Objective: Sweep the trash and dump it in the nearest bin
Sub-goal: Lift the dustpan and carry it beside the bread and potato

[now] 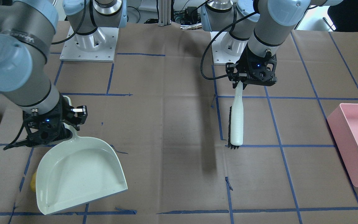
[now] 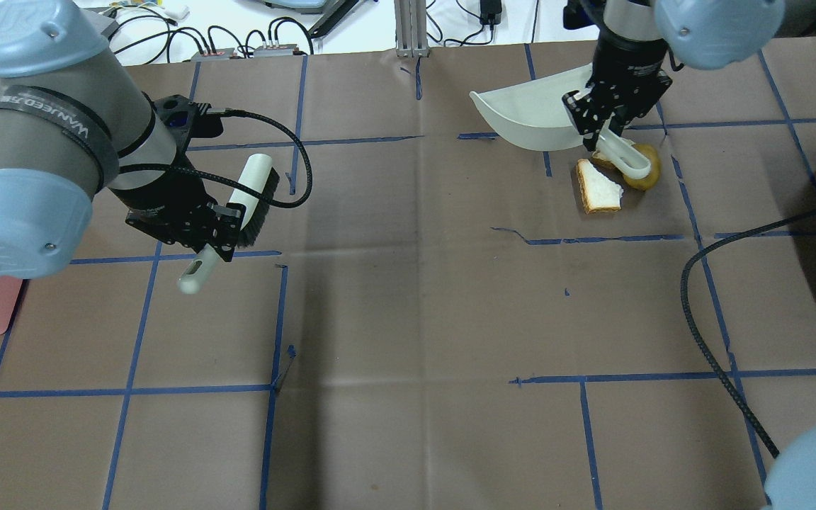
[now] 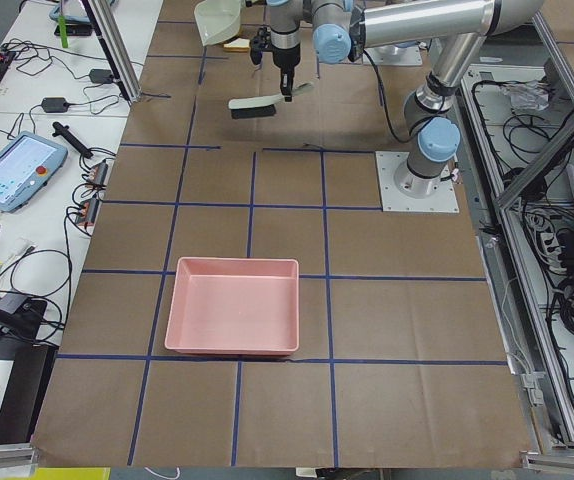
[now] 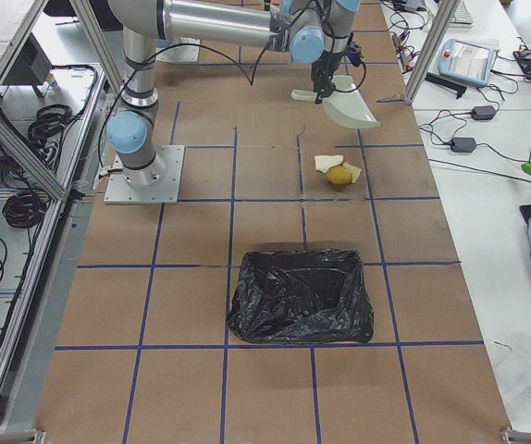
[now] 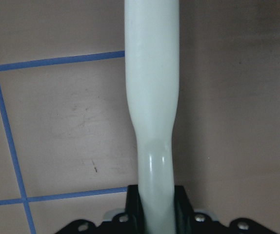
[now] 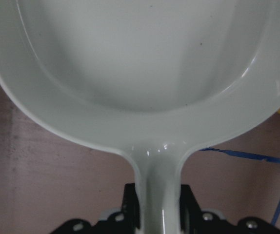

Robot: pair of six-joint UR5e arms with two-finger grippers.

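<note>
The right gripper [image 2: 603, 134] has its fingers clamped on the neck of the pale dustpan [image 1: 79, 174]. The scoop spreads out beyond the fingertips and the looped handle end sticks out behind them. Under that handle end lie a yellow-brown potato [image 2: 650, 178], a torn bread slice [image 2: 599, 190] just beside it, and a second bread piece [image 4: 352, 172] on its other side. The left gripper [image 2: 220, 232], well apart from these, is clenched on the white handle of the brush [image 1: 237, 121] — black bristles run along one side beyond its fingers. The black-lined bin [image 4: 302, 296] sits nearer the right fingers and the pink bin [image 3: 232, 305] nearer the left.
</note>
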